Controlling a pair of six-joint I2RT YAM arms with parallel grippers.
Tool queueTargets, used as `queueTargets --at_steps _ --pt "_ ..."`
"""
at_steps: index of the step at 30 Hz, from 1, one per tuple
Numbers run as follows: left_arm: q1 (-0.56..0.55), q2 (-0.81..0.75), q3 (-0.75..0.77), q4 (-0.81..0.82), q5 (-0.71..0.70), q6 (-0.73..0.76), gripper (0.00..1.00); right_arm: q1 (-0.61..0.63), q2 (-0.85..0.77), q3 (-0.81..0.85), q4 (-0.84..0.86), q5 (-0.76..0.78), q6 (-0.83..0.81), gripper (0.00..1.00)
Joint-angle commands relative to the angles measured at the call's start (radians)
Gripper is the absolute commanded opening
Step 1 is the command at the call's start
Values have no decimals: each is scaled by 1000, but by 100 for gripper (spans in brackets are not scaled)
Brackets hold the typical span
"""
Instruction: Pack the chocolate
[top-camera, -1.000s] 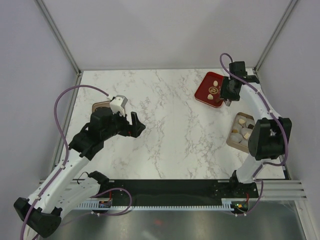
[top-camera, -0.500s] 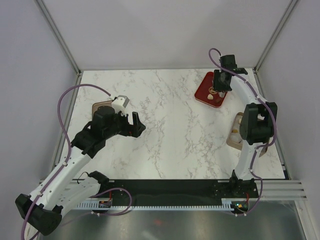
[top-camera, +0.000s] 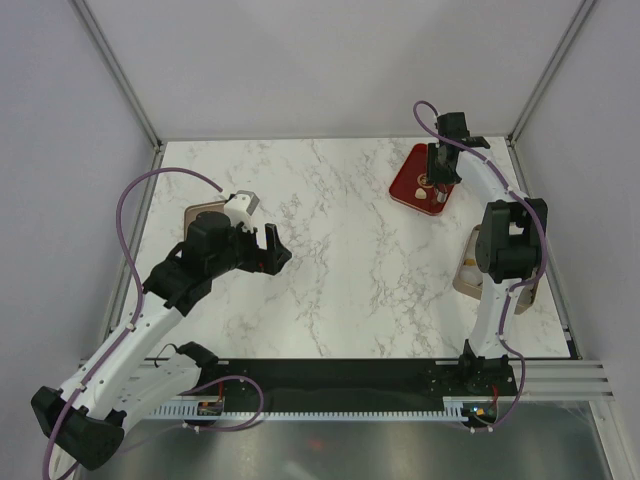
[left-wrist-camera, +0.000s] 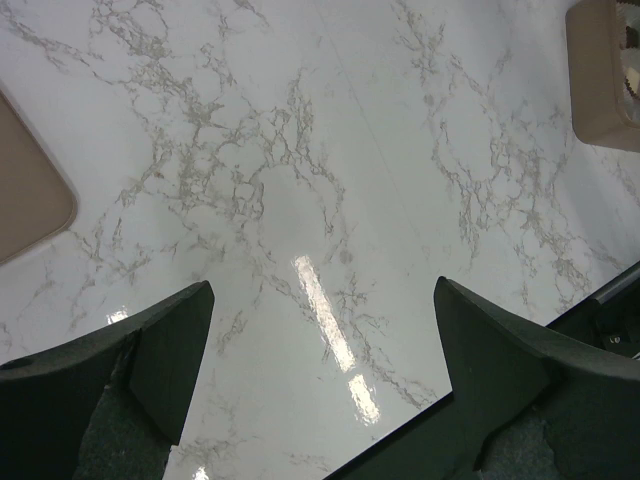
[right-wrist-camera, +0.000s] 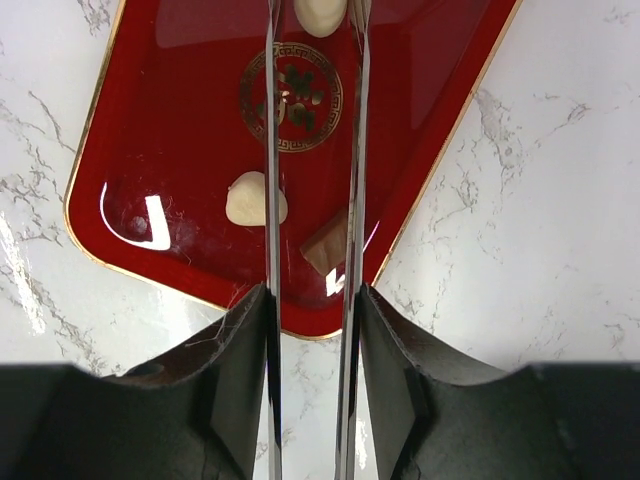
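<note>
The red tray (right-wrist-camera: 170, 120) with a gold emblem lies under my right gripper (right-wrist-camera: 312, 60). Its two thin metal blades run up the right wrist view, a narrow gap between them. A cream chocolate (right-wrist-camera: 320, 12) sits on the tray between the blade tips, with a sliver of space on its left. Another cream chocolate (right-wrist-camera: 255, 198) lies just left of the blades, and a brown chocolate (right-wrist-camera: 325, 243) shows partly behind the right blade. From above, the right gripper (top-camera: 437, 180) points down on the tray (top-camera: 412, 185). My left gripper (top-camera: 268, 250) hovers wide open and holds nothing.
The tan box (top-camera: 468, 265) sits at the right edge, mostly hidden by the right arm; its corner (left-wrist-camera: 600, 80) shows in the left wrist view. A tan lid (top-camera: 200, 213) lies behind the left arm. Metal frame posts stand at the back corners.
The right gripper moved left from the tray's right edge to over its middle, and the blades narrowed slightly. The right elbow swung inward. The left arm stayed put.
</note>
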Motion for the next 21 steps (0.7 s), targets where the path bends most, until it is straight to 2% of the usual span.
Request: queueTargets --at_steps 1,11,21 --pt "-3 3 22 13 -22 42 99 3 -15 42 25 8 -16 46" --pt "-3 0 20 13 -22 40 99 5 -41 25 14 -9 -19 39" --pt "-3 -2 22 13 -11 39 99 5 -181 -44 -50 -6 18 35"
